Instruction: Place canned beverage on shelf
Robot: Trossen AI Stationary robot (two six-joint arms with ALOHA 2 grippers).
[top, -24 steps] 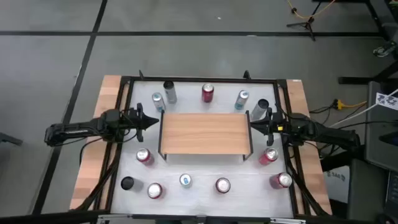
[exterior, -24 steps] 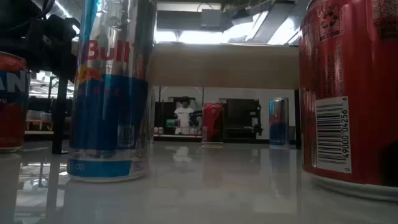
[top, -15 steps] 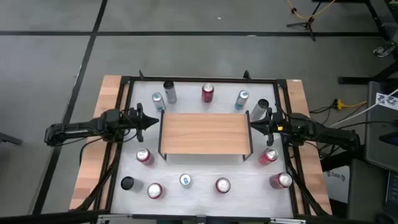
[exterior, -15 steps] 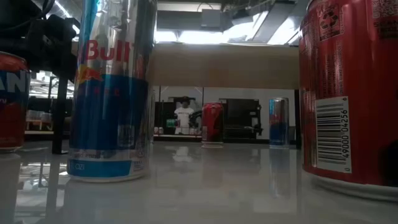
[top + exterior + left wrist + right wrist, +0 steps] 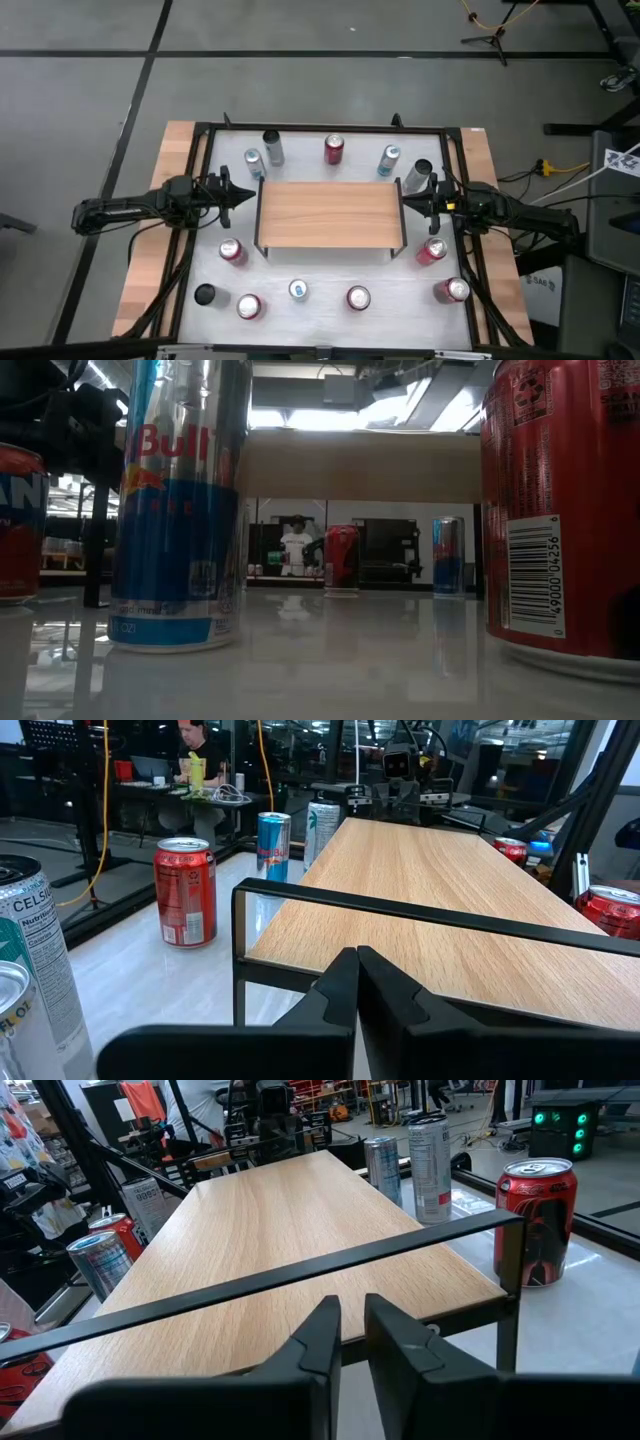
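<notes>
The shelf [image 5: 330,215], a light wooden board on thin black legs, stands in the middle of the white tabletop. Several cans stand upright on the tabletop around it, among them a red can [image 5: 334,150] behind it and a red can [image 5: 232,250] by its near left corner. My left gripper [image 5: 250,196] is shut and hovers level at the shelf's left end, pointing at it [image 5: 357,965]. My right gripper [image 5: 405,202] is slightly open at the shelf's right end, likewise pointing at it [image 5: 352,1315]. Neither holds anything.
Behind the shelf stand a silver can [image 5: 272,147], a pale blue can [image 5: 253,162], a blue can [image 5: 389,160] and a dark can [image 5: 419,175]. In front stand a blue can [image 5: 298,290], red cans [image 5: 358,298] [image 5: 452,290] and a black can [image 5: 205,295]. A black frame [image 5: 320,128] rims the tabletop.
</notes>
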